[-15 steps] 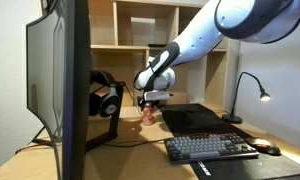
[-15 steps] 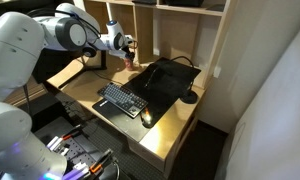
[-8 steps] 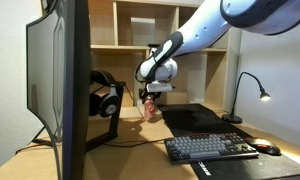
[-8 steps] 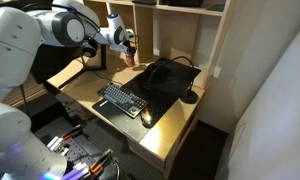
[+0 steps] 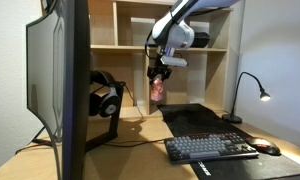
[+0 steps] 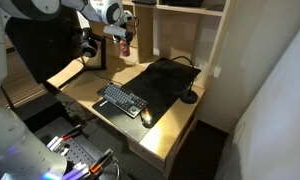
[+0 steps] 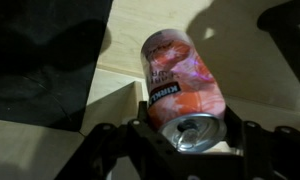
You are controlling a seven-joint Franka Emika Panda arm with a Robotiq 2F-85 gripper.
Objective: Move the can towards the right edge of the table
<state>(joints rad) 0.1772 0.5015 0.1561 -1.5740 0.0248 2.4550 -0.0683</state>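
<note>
The pink-red can [image 5: 158, 90] hangs in my gripper [image 5: 158, 72], lifted well above the light-wood table [image 5: 140, 135], in front of the shelf unit. It also shows in an exterior view [image 6: 124, 45]. In the wrist view the can [image 7: 180, 85] fills the middle, its silvery top toward the camera, with my gripper [image 7: 185, 135] shut on it near the top. The black mat [image 7: 40, 60] lies below to the left.
A monitor [image 5: 60, 85] and headphones on a stand [image 5: 105, 100] are at one side. A keyboard [image 5: 210, 148], mouse [image 5: 264, 146] and desk lamp [image 5: 252, 95] sit on the black mat side. The open-cubby shelf unit [image 5: 130, 30] stands behind.
My gripper has risen with the can, from just above the table surface to about shelf height. The arm has swung upward.
</note>
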